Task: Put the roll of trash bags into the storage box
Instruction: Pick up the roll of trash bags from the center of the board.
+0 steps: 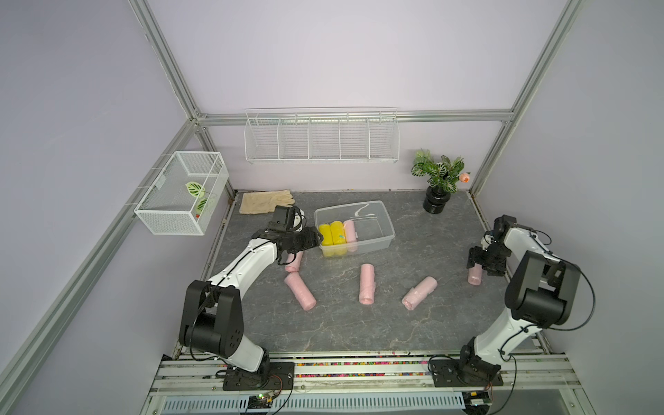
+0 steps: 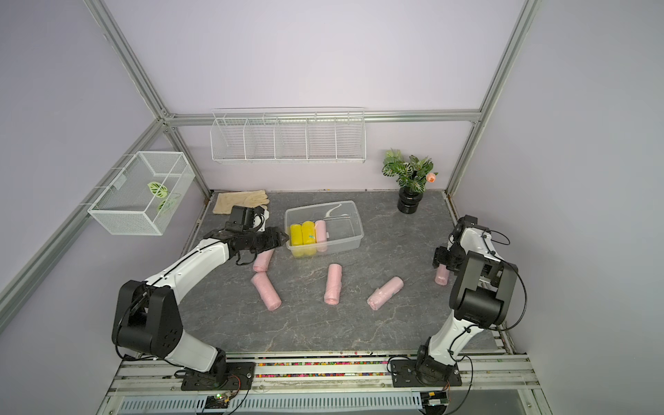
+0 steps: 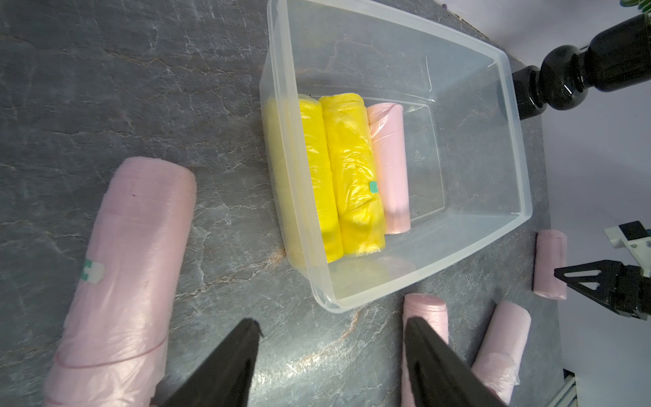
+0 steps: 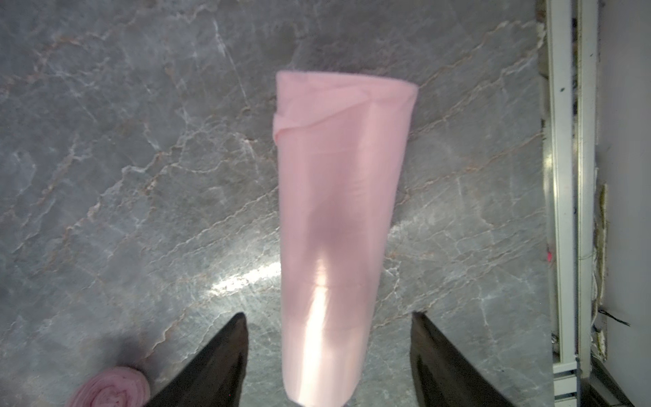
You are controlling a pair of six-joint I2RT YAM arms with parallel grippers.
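We want the right gripper (image 4: 329,314) centred along the roll (image 4: 338,197) before pinching across its width (soft film squashes, so an end grip could slip), then a lift clear of the table (image 1: 341,323) before heading for the box (image 1: 373,230). The roll lies flat by the table's right edge, well apart from the box, between the spread jaws, which touch neither side and straddle it nearer one end. The left gripper (image 3: 332,320) hangs empty, jaws parted, just beside the box.

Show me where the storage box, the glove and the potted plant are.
storage box (image 1: 372,230): in a top view, on the bare floor inside it.
glove (image 1: 266,202): in a top view, on its palm.
potted plant (image 1: 436,203): in a top view, on its black pot.
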